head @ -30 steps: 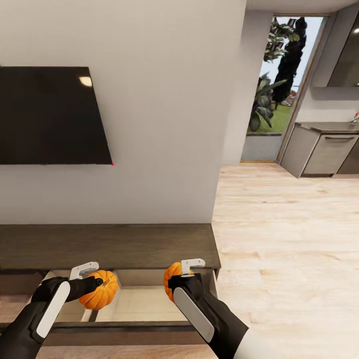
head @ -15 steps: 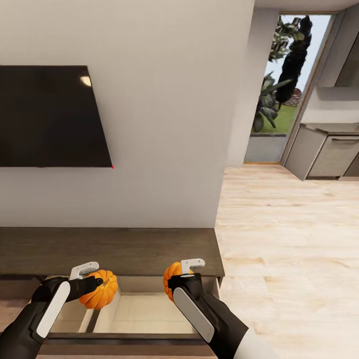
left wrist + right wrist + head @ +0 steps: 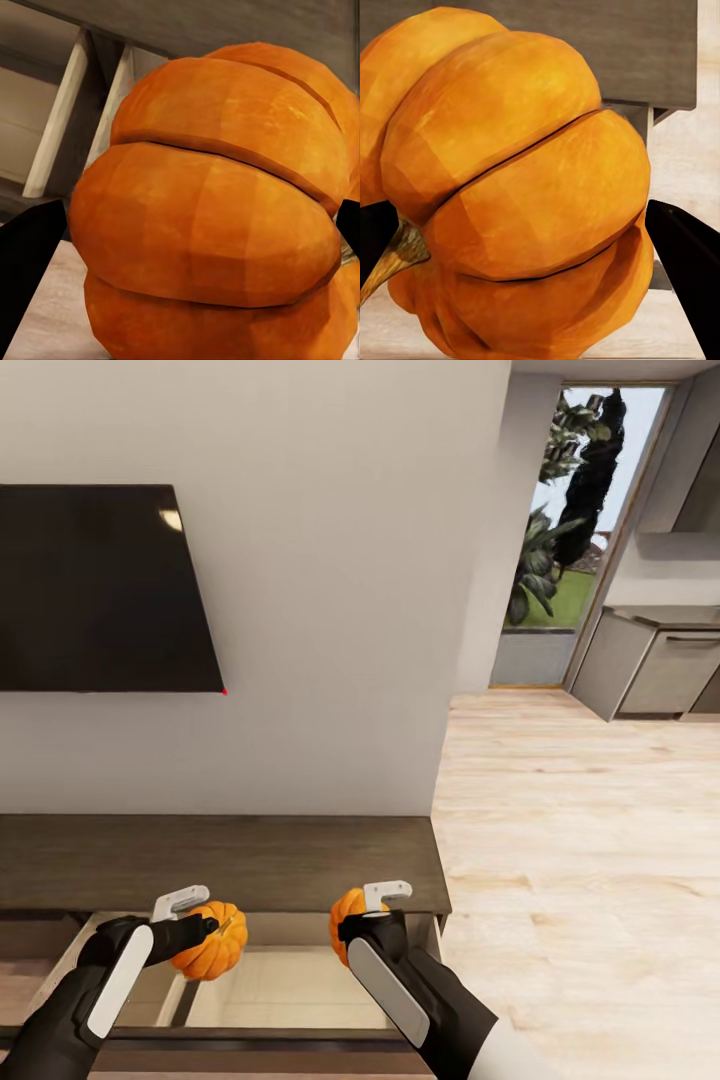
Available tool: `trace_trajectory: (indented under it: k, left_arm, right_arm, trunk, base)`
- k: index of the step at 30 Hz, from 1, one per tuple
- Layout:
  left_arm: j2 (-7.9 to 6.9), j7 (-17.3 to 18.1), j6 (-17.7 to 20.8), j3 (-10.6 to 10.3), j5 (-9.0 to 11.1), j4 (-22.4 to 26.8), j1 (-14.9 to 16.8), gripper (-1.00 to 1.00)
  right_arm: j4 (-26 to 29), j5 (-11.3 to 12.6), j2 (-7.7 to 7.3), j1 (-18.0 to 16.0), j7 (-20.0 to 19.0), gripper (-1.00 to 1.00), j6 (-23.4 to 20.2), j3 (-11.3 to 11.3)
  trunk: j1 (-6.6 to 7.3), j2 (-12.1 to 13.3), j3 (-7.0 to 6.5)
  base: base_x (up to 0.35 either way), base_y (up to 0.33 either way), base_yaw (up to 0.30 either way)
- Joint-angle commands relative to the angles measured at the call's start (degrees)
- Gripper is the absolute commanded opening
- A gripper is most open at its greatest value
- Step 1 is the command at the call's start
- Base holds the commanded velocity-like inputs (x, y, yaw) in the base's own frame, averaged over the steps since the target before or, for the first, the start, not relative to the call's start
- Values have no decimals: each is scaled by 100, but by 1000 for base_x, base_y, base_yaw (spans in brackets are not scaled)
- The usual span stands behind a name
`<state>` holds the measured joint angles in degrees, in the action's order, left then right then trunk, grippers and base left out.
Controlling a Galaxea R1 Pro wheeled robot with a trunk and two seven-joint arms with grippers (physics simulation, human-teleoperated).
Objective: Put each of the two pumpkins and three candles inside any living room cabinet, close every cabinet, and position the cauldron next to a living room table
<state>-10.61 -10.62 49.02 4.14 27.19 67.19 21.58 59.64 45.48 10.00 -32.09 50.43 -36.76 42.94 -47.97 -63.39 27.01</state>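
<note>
Open cabinet drawer (image 3: 290,985) below; fingers gripping both pumpkins, left pumpkin (image 3: 212,943) seemingly shifted inward.

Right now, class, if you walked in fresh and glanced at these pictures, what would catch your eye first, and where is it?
The two bright orange pumpkins: one held in the left gripper as the left pumpkin, one in the right gripper as the right pumpkin, both above the open drawer of the dark-brown cabinet. Next, the big black TV on the wall above it.
</note>
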Motion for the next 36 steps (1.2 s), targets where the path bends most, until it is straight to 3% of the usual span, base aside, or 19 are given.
trace_trajectory:
  k: [1, 7, 23, 30, 36]
  left_arm:
    - [44, -54, -9, 0, 33, -1, 4, -100]
    - [133, -59, -123, -9, 27, -77, 4, -100]
    - [249, -54, -551, -26, 23, -331, 4, -100]
    - [253, -54, -576, -26, 23, -344, 4, -100]
    - [253, -54, -578, -26, 23, -381, 4, -100]
  right_arm:
    - [-55, 39, 0, -8, 46, -100, -9, 12]
    - [-128, 40, 0, -8, 15, -100, -25, 4]
    - [-331, 49, 0, -59, -1087, -100, 15, -54]
    - [-698, 43, 0, -258, -1889, -100, 114, -322]
    - [-1139, 52, -51, -410, -2081, -100, 311, -442]
  trunk:
    - [-23, -46, 24]
    - [-155, -287, 132]
    - [-506, -929, 419]
    - [-660, -1209, 545]
    - [-792, -1450, 653]
  base:
    - [0, 0, 0]
    - [0, 0, 0]
    - [0, 0, 0]
    - [0, 0, 0]
    - [0, 0, 0]
